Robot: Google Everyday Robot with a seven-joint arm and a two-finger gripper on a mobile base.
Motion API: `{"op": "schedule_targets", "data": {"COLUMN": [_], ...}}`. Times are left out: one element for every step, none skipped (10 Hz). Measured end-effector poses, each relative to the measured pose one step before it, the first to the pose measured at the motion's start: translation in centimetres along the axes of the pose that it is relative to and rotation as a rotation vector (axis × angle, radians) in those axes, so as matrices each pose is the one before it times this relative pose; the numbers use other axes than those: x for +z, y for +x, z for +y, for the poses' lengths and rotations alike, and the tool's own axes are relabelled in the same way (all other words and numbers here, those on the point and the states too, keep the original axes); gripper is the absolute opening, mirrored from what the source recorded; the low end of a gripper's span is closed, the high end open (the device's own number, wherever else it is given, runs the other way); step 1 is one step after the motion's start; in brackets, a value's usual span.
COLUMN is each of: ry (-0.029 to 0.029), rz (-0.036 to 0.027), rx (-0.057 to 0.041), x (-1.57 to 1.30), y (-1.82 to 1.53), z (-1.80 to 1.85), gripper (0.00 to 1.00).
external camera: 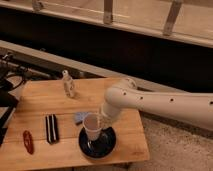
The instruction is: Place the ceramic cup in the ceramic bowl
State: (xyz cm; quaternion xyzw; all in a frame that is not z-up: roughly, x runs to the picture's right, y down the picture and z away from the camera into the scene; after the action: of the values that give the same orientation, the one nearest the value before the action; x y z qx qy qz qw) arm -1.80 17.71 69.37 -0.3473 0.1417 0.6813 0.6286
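The cream ceramic cup [92, 127] is upright over the left part of the black ceramic bowl [106, 145], and its base is at or just above the bowl's inside. The bowl sits on the wooden table [45, 102] near the front right corner. My gripper [101, 121] is at the end of the white arm [160, 102], pressed close against the cup's right side and mostly hidden behind it. I cannot tell whether the cup rests in the bowl or hangs from the gripper.
A small pale-blue object [79, 118] lies just left of the cup. A clear small bottle [68, 85] stands at the back. A black bar [51, 128] and a red object [28, 141] lie front left. The table's right edge is close to the bowl.
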Motion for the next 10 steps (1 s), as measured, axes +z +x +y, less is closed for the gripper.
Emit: {"op": "schedule_targets", "data": {"ry": [0.00033, -0.00050, 0.00063, -0.00061, -0.00013, -0.00065, -0.00039, 0.00055, -0.00038, 0.00015], "rz": [0.00164, 0.00060, 0.00058, 0.00074, -0.00017, 0.00086, 0.00060, 0.00119, 0.00104, -0.00032], "rx": [-0.00306, -0.00222, 0.00031, 0.00212, 0.00110, -0.00026, -0.00140, -0.00164, -0.00154, 0.00159], "x": [0.102, 0.052, 0.063, 0.034, -0.041, 0.022, 0.032, 0.059, 0.050, -0.014], "y": [-0.013, -0.039, -0.028, -0.001, -0.031, -0.032, -0.030, -0.003, -0.017, -0.045], "z": [0.099, 0.123, -0.036, -0.012, -0.007, 0.058, 0.099, 0.061, 0.108, -0.045], "gripper": [0.00, 0.00, 0.00, 0.00, 0.00, 0.00, 0.00, 0.00, 0.00, 0.00]}}
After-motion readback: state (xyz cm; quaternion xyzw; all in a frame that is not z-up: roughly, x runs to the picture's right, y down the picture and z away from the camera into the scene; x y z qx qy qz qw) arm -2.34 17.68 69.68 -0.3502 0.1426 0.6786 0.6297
